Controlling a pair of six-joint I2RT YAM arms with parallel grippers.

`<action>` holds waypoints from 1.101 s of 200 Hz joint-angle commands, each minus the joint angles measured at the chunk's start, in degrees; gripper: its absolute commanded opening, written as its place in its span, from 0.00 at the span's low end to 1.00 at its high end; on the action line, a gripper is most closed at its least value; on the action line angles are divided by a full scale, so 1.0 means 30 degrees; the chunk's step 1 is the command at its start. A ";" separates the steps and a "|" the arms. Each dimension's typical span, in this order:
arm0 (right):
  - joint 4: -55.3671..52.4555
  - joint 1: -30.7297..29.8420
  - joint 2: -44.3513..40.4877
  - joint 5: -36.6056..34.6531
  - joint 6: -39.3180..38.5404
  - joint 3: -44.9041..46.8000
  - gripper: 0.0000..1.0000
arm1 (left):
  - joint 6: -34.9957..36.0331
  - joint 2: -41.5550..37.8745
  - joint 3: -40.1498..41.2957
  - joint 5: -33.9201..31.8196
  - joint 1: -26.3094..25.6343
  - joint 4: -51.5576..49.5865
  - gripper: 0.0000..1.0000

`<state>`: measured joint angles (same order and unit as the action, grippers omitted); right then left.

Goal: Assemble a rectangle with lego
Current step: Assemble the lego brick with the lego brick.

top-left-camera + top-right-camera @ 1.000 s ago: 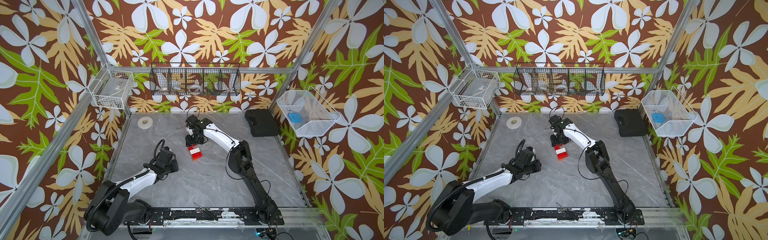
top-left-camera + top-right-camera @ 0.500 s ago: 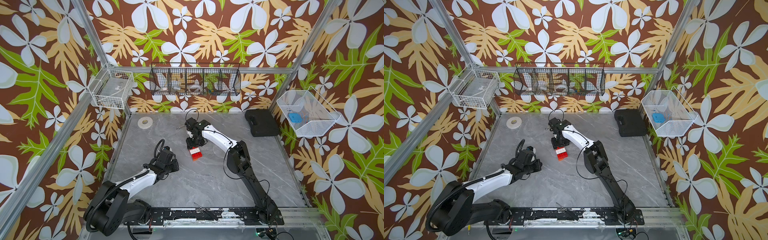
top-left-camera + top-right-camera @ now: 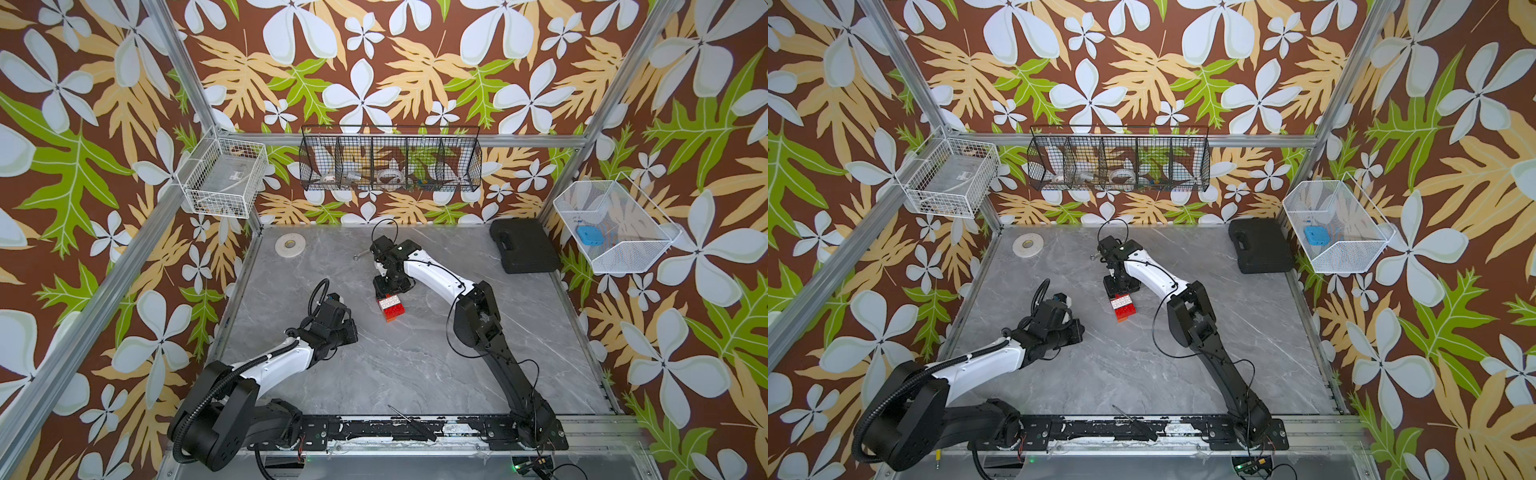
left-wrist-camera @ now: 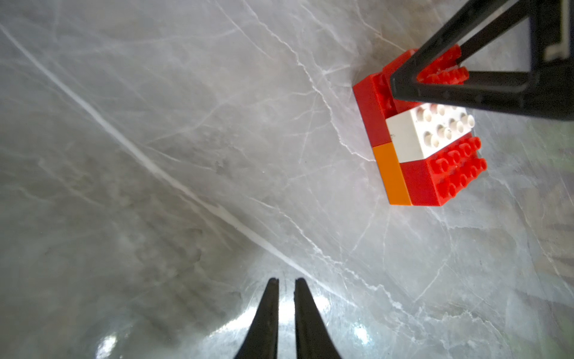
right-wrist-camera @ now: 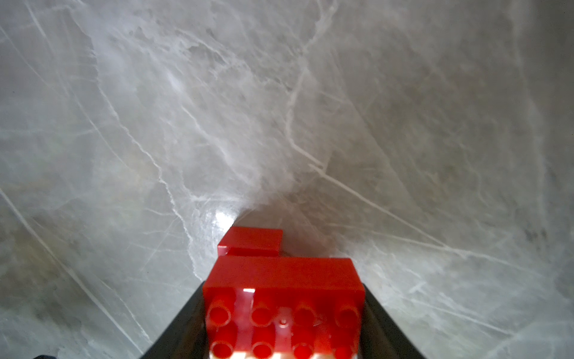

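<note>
Likely a lab: aluminium frame (image 3: 179, 62), wire baskets (image 3: 390, 163).

Right claw (image 3: 388, 292) points down, clamped; left claw (image 4: 286, 282) hovers nearly closed

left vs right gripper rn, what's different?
Grip: left gripper shut, empty; right gripper shut on the red end brick of the rectangle. Position: left gripper apart from the rectangle; right gripper directly over it. Shared: black fingers.
</note>
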<state>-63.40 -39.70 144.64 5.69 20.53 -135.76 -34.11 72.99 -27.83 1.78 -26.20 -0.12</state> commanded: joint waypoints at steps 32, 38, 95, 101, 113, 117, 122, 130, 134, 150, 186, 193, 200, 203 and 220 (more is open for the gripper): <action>-0.0110 -0.0213 0.0214 0.0061 0.0099 -0.0194 0.47 | 0.0177 0.0059 0.0080 0.0007 -0.0028 0.0260 0.15; -0.0081 -0.0213 0.0257 0.0086 0.0126 -0.0141 0.48 | 0.0178 0.0045 0.0079 0.0021 -0.0028 0.0277 0.15; -0.0355 -0.0271 0.0497 -0.0343 0.0084 -0.0370 0.47 | 0.0204 -0.0025 0.0108 -0.0007 -0.0028 0.0241 0.15; -0.0394 -0.0270 0.0483 -0.0395 0.0042 -0.0333 0.47 | 0.0179 -0.0015 0.0108 -0.0008 -0.0028 0.0271 0.15; -0.0456 -0.0271 0.0469 -0.0567 -0.0011 -0.0275 0.47 | 0.0178 0.0027 0.0108 0.0007 -0.0028 0.0301 0.15; -0.0485 -0.0268 0.0478 -0.0632 -0.0022 -0.0293 0.47 | 0.0205 0.0018 0.0108 0.0028 -0.0028 0.0304 0.15; -0.0489 -0.0271 0.0469 -0.0762 -0.0041 -0.0290 0.47 | 0.0192 0.0021 0.0094 0.0067 -0.0028 0.0304 0.15; -0.0489 -0.0271 0.0425 -0.0869 -0.0049 -0.0251 0.46 | 0.0187 0.0040 0.0107 0.0051 -0.0017 0.0300 0.15; -0.0489 -0.0271 0.0420 -0.0872 -0.0076 -0.0244 0.46 | 0.0178 0.0028 0.0108 0.0051 -0.0027 0.0304 0.15; -0.0576 -0.0271 0.0437 -0.0990 -0.0139 -0.0302 0.47 | 0.0200 0.0039 0.0108 0.0051 -0.0028 0.0304 0.15; -0.0354 -0.0271 0.0508 -0.0640 -0.0139 0.0015 0.46 | 0.0163 0.0067 0.0108 0.0051 -0.0030 0.0304 0.15; -0.0307 -0.0264 0.0498 -0.0610 -0.0132 0.0106 0.46 | 0.0178 0.0041 0.0108 0.0079 -0.0028 0.0304 0.15; -0.0270 -0.0271 0.0487 -0.0596 -0.0133 0.0188 0.46 | 0.0178 0.0023 0.0108 0.0052 -0.0050 0.0304 0.15; -0.0282 -0.0271 0.0505 -0.0582 -0.0128 0.0195 0.46 | 0.0203 0.0016 0.0108 0.0051 -0.0045 0.0304 0.15; -0.0313 -0.0264 0.0523 -0.0751 -0.0112 0.0253 0.46 | 0.0176 0.0001 0.0138 0.0051 -0.0028 0.0304 0.15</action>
<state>-62.61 -40.47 145.40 4.54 20.49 -135.76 -34.02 73.01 -27.59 1.78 -26.20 0.03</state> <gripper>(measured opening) 0.605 0.147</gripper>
